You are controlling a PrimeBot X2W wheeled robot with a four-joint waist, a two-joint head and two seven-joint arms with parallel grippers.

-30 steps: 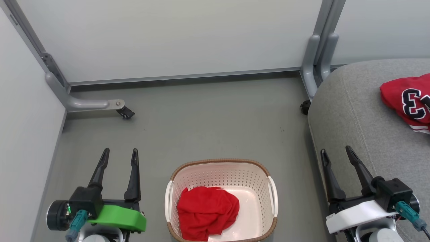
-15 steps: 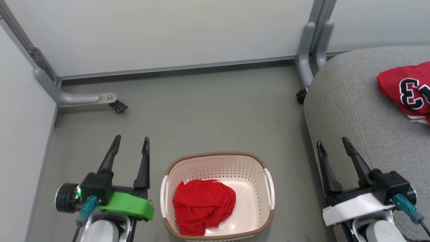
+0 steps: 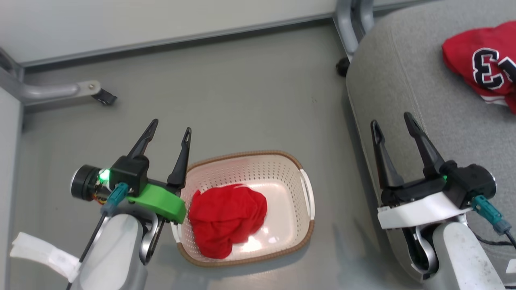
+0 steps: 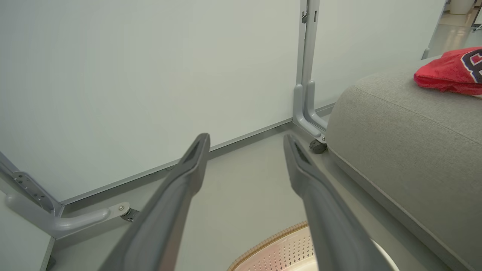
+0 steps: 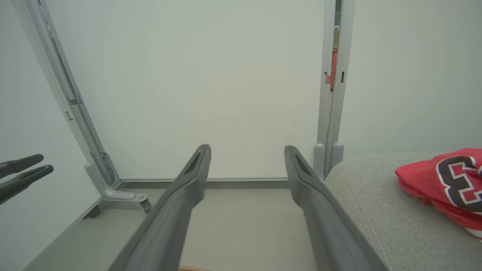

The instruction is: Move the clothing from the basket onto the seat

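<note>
Red clothing (image 3: pixel 225 219) inside basket (image 3: pixel 250 163)

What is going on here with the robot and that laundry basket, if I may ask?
The robot is moving clothes from a laundry basket onto a grey sofa seat. One red jersey, a black, white-edged 3 showing, already lies on the seat. A crumpled red garment is in the basket on the floor. Both grippers are open and empty: the left gripper hangs beside the basket's left end, and the right gripper by the seat's edge.
</note>
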